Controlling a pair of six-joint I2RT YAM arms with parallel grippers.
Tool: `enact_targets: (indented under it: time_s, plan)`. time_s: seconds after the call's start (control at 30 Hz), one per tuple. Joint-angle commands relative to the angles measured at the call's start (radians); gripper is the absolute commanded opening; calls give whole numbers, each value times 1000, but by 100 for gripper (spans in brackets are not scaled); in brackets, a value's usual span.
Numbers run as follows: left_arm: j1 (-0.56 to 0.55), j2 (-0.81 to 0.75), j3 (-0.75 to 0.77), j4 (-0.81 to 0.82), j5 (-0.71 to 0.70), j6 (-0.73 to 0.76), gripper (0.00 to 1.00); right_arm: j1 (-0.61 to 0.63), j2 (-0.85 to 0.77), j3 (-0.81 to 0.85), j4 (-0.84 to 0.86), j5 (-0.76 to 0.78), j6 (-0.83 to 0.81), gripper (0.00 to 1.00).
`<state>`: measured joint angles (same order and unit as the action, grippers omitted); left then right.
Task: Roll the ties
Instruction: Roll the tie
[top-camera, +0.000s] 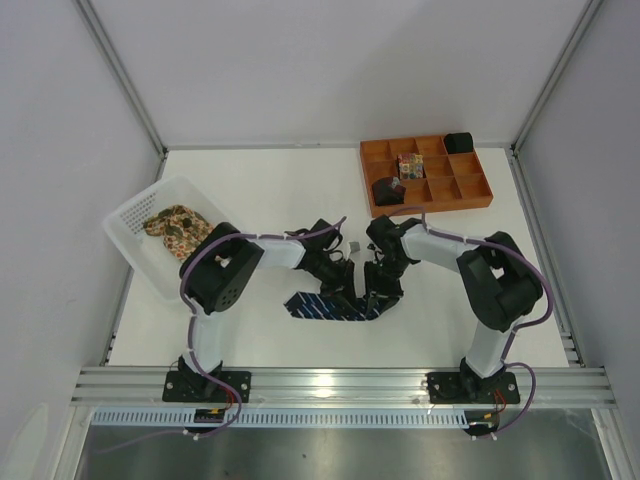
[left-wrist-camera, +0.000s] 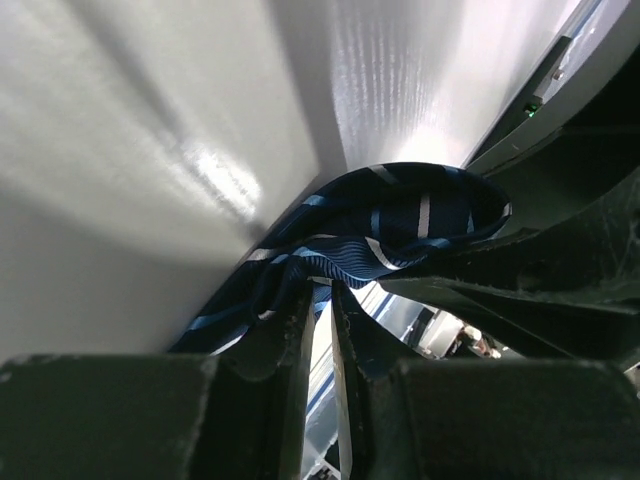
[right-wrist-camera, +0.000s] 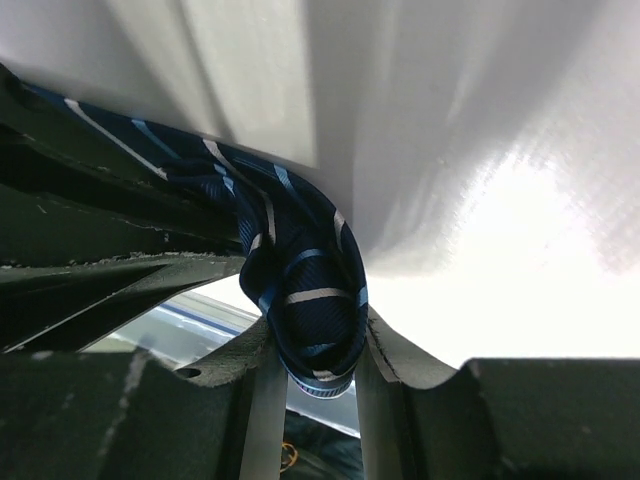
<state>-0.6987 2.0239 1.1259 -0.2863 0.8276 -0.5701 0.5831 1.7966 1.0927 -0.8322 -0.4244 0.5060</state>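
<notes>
Two ties left: my left gripper (left-wrist-camera: 322, 305) and right gripper (right-wrist-camera: 312, 345) both clench navy tie (top-camera: 315, 306), roll seemingly barely started; tan tie (top-camera: 178, 228) in basket (top-camera: 130, 225), 10 o'clock.

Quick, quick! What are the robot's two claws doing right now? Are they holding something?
The left gripper: closed, pinching the navy tie.
The right gripper: closed on the same navy tie.

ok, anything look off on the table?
The white basket with the tan tie sits skewed at the table's left edge, one corner seemingly past it. The navy tie is loosely bunched between the left hand and right hand. Nothing spilled.
</notes>
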Motion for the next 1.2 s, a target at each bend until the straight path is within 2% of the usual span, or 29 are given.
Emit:
enact_targets:
  time_s: [0.0, 0.47, 0.8, 1.17]
  plan:
    - [-15, 35, 14, 19, -39, -4, 20, 12, -42, 39, -110, 101, -29, 0]
    - [-30, 10, 22, 16, -31, -24, 20, 70, -48, 177, -197, 156, -18, 0]
    - [-30, -68, -34, 2, -45, -22, 23, 75, -51, 184, -235, 214, -44, 0]
    - [-18, -54, -29, 32, -27, -62, 18, 92, -43, 202, -237, 211, -46, 0]
